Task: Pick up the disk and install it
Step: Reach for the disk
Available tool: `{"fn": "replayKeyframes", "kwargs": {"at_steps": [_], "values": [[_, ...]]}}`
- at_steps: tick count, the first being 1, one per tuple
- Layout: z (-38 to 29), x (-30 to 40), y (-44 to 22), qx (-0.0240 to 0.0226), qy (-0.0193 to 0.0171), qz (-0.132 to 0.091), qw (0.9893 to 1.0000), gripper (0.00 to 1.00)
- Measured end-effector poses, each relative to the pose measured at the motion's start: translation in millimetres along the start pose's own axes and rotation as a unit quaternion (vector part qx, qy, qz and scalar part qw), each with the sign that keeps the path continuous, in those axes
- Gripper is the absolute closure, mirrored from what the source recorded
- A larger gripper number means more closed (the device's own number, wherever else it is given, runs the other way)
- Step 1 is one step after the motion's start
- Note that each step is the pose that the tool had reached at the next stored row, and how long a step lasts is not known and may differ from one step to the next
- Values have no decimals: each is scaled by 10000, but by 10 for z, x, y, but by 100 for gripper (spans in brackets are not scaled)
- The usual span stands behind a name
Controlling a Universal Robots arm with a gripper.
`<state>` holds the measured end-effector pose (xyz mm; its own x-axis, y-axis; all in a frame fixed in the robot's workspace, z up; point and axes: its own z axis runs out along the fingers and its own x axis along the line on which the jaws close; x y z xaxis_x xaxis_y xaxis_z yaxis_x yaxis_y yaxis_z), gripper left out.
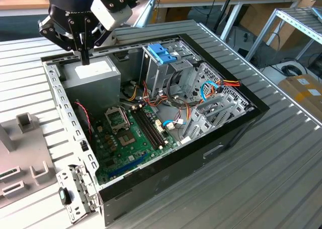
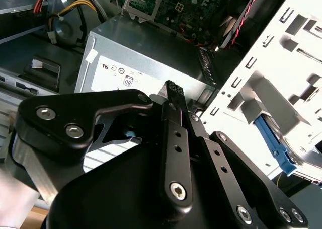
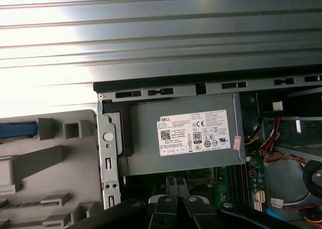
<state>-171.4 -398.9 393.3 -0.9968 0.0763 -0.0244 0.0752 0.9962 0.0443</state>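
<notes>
arm: wrist upright, claw (image 1: 85,61) pointing straight down over the power supply (image 1: 95,75) in the open computer case (image 1: 201,158) | claw: fingers pressed together, holding nothing | disk (image 3: 17,130): blue-framed edge in grey holder (image 3: 50,158) on table (image 1: 282,153), outside case, well apart from claw

**Bright, even room light, with glare on bare metal**

In the first wrist view the ribbed worktop (image 3: 45,58) flares to near white in bands. In the exterior view soft overhead light lies evenly, and the computer case (image 1: 211,153) keeps its interior in shade. In the second wrist view the perforated metal frame (image 2: 282,63) washes out pale against the dark gripper (image 2: 172,88).
</notes>
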Motion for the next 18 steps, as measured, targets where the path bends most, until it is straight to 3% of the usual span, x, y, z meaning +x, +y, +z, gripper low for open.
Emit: {"fn": "replayKeyframes", "kwargs": {"at_steps": [18], "values": [[-3,97,-7,0,0,0,10000,89]]}}
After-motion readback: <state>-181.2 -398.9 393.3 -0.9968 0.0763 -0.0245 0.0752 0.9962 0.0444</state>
